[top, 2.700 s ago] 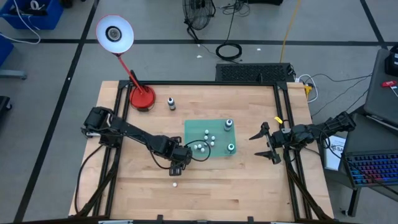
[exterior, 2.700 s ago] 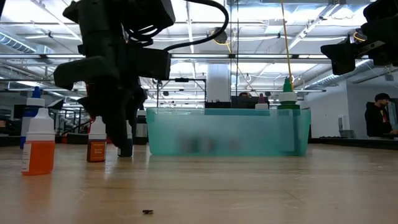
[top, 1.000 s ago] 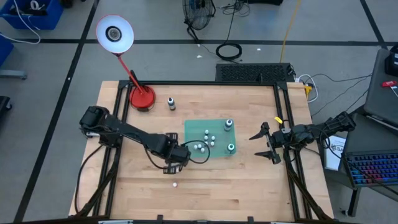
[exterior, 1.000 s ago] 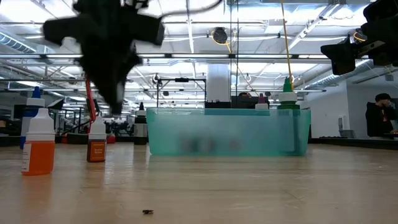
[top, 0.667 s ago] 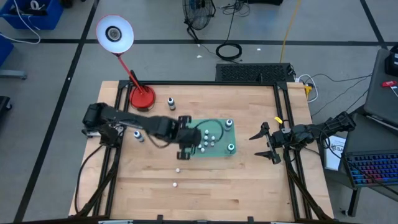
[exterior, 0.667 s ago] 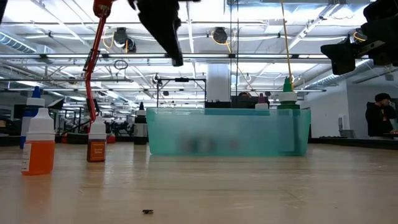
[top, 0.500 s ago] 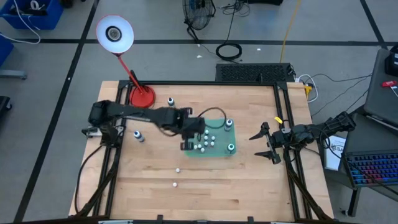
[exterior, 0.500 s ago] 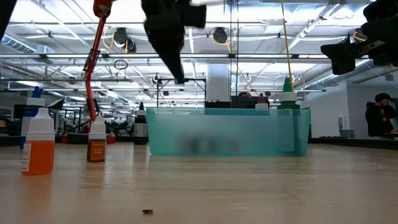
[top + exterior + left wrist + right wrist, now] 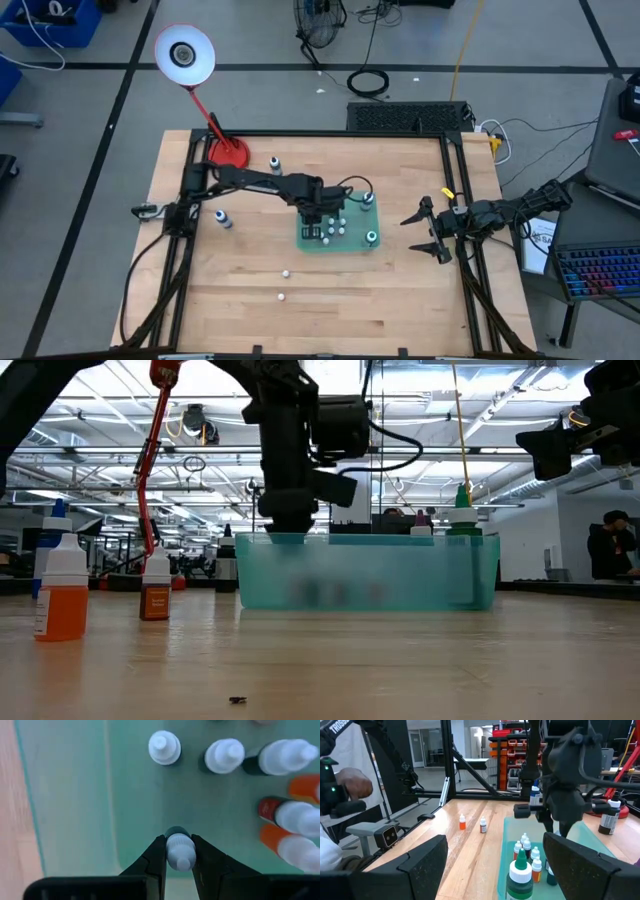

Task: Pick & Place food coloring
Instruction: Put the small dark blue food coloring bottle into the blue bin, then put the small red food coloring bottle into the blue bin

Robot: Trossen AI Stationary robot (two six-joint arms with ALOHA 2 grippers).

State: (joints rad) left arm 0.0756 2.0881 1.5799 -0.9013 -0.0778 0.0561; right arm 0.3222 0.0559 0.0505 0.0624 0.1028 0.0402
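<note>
My left gripper (image 9: 314, 229) points down into the near-left part of the green tray (image 9: 352, 195) and is shut on a tiny food coloring bottle with a whitish cap (image 9: 179, 851). In the low view it stands at the tray's rim (image 9: 290, 525). Several more tiny bottles (image 9: 336, 222) stand upright on the tray's floor, two of them larger, one with a green top and one with a dark red top. My right gripper (image 9: 426, 230) is open and empty at the table's right edge, clear of the tray. My left gripper pinches the bottle at its whitish cap (image 9: 180, 845), between the two fingers (image 9: 156, 856). The fingers come from above, pointing down. The bottle stays upright, its dark body (image 9: 176, 831) below the cap; I cannot tell whether it rests on the tray's floor.
Loose bottles stand on the wooden table: one by the red lamp base (image 9: 230, 153) at the far left (image 9: 274, 164), one at the left (image 9: 222, 218), two toward the near edge (image 9: 285, 273) (image 9: 281, 296). A person shows beyond the table (image 9: 350, 782).
My left gripper has risen with the bottle from the table near the tray's near-left corner, swung toward the far and right edges over the tray, and come down into its near-left part. It closed on the bottle before rising.
</note>
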